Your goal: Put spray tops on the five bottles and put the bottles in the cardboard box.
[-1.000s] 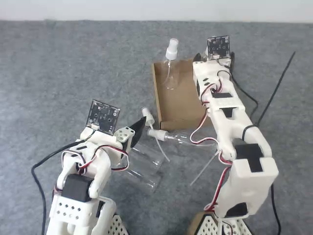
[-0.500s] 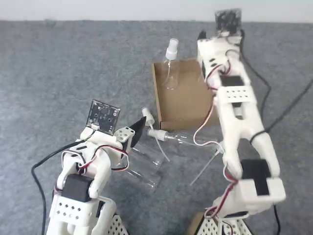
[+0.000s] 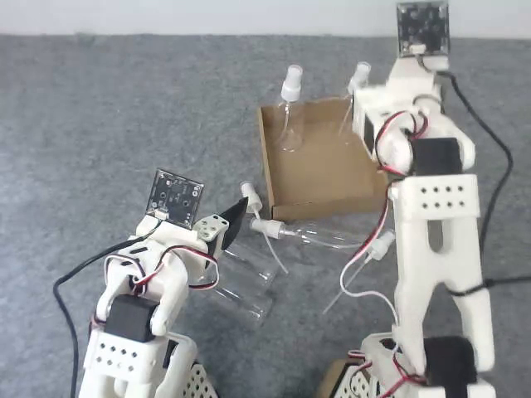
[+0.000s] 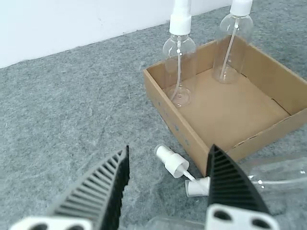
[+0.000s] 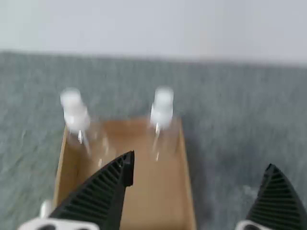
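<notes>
In the cardboard box [image 3: 267, 157], a capped bottle [image 4: 179, 52] and a second capped bottle [image 4: 233, 28] are standing upright at the far wall. Right gripper [image 5: 200, 163] is hovering above the box, jaws apart, holding nothing. Left gripper [image 4: 169, 149] is sitting low by the box's near side, jaws apart, over loose bottles [image 3: 328, 236] lying on the carpet [image 3: 124, 108].

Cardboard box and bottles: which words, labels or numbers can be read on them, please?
None can be read.
The cardboard box bears a few small blue marks on its outer wall, too small to read.
The two bottles standing in it are clear, without labels.
</notes>
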Robot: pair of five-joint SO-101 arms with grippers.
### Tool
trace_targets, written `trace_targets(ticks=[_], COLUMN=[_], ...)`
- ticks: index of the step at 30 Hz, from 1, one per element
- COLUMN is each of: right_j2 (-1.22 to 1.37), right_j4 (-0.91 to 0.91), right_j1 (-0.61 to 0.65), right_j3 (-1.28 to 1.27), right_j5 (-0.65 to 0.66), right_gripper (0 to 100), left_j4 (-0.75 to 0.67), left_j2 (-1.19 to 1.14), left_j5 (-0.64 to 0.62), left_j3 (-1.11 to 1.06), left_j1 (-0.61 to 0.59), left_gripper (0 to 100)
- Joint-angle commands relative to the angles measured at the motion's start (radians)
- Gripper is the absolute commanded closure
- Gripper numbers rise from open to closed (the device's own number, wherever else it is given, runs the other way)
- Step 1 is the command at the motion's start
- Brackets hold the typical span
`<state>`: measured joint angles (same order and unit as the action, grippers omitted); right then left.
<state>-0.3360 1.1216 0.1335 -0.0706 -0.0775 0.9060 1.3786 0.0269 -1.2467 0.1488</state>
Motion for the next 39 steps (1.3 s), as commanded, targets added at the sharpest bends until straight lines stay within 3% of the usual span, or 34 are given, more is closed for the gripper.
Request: trace_targets(ticks=[1,4,9,13,20,24,39], right_j2=[-0.067,-0.062,-0.064,-0.073,-0.074,-0.074,-0.062], right_j4=[0.217,0.360,0.565,0.555,0.280,0.209,0.094], right_j1=[0.027,0.056,0.136,0.266,0.328,0.331,0.344], right_j3=[0.060,0.058,0.020,-0.160,-0.471,-0.545,-0.724], right_j5=[0.015,0.150,0.597,0.713,0.813,0.819,0.865], right_gripper=[64.8,64.7,64.5,64.5,64.4,64.4,64.4], left_j4=[-0.021,0.008,0.121,0.146,0.144,0.144,0.115], left_j2=[0.003,-0.028,-0.192,-0.325,-0.423,-0.423,-0.431], left_j5=[0.005,0.002,-0.012,-0.009,0.153,0.235,0.270], left_j3=[0.028,0.099,0.202,0.245,0.245,0.245,0.229], left_j1=[-0.044,-0.138,-0.229,-0.293,-0.491,-0.588,-0.601], left_gripper=[76,76,76,76,76,76,76])
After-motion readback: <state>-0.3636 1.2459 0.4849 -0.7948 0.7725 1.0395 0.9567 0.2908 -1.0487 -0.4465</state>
